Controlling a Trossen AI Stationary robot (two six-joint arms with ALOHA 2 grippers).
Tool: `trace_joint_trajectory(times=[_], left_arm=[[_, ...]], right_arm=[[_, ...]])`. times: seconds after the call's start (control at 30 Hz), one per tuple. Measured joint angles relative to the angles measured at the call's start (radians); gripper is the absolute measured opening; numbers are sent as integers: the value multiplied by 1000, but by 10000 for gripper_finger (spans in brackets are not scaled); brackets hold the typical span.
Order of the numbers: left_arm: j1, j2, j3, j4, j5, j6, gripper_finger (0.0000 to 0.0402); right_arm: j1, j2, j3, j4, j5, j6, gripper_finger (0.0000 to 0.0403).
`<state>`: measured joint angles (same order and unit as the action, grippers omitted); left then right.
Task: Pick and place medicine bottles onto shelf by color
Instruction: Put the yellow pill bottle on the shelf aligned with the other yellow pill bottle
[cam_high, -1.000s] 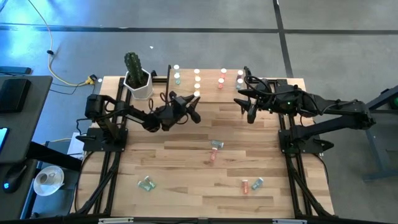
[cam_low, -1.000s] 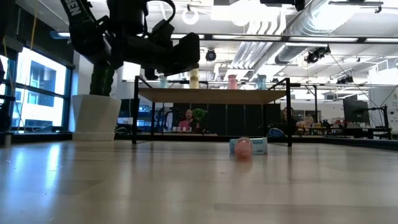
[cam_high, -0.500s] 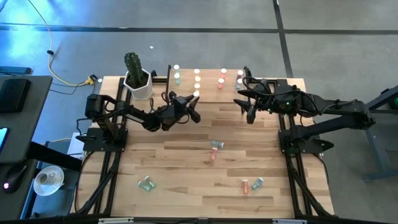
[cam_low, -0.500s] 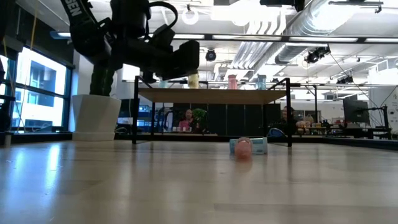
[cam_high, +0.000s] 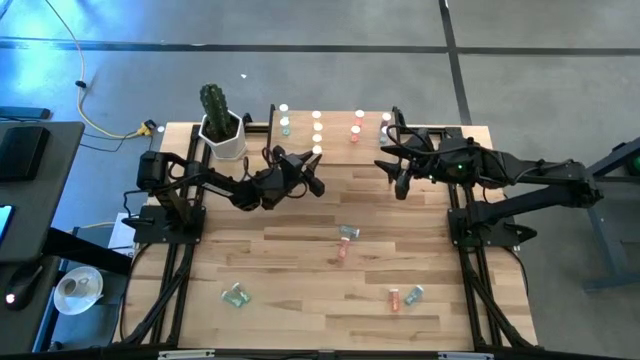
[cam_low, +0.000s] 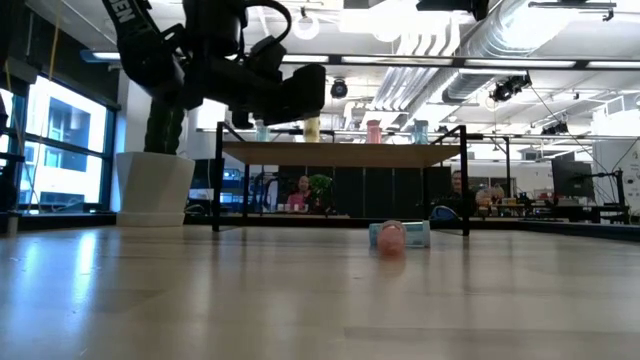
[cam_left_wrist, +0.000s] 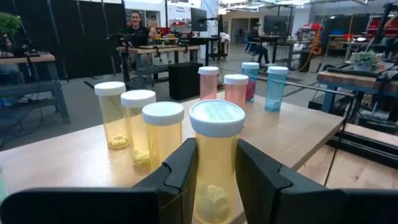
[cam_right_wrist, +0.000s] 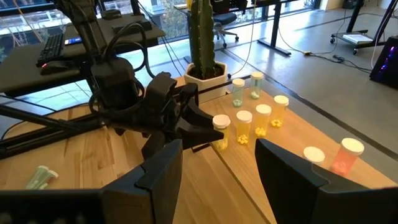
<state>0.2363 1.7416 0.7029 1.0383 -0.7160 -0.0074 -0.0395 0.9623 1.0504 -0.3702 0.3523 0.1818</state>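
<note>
Left gripper (cam_left_wrist: 214, 180) squeezing yellow bottle (cam_left_wrist: 216, 158), holding it by shelf (cam_left_wrist: 298, 127); should set down straight beside yellow ones. Right gripper (cam_right_wrist: 217, 168) waiting half open.

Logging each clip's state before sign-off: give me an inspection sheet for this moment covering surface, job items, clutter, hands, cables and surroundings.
Surface: wooden table, bare between the bottles.
Job's things: shelf at the far edge carries upright capped bottles: yellow row, pink pair, blue pair. Loose bottles lie on the table: near the centre, front left, front right.
Clutter: potted cactus at the far left corner.
Hands: left hand shut on a yellow bottle at the shelf; right hand open, empty, above the table by the shelf.
Cables: yellow cable on the floor, left of the table.
Surroundings: desks and seated people beyond the table.
</note>
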Motion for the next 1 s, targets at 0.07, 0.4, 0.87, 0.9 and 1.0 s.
trace_joint_trajectory(times=[0.07,0.4,0.87,0.9,1.0], left_arm=[[0,0,0,-5,-2,0,85],[6,1,0,-56,-5,-33,85],[22,1,0,-55,1,-37,85],[26,1,0,-54,6,-49,85],[33,1,0,-54,35,-77,85]], right_arm=[[0,0,0,0,0,0,194],[0,0,0,-1,0,0,194],[0,0,0,-7,0,0,194],[0,0,0,-7,0,0,194],[0,0,0,-7,0,0,194]])
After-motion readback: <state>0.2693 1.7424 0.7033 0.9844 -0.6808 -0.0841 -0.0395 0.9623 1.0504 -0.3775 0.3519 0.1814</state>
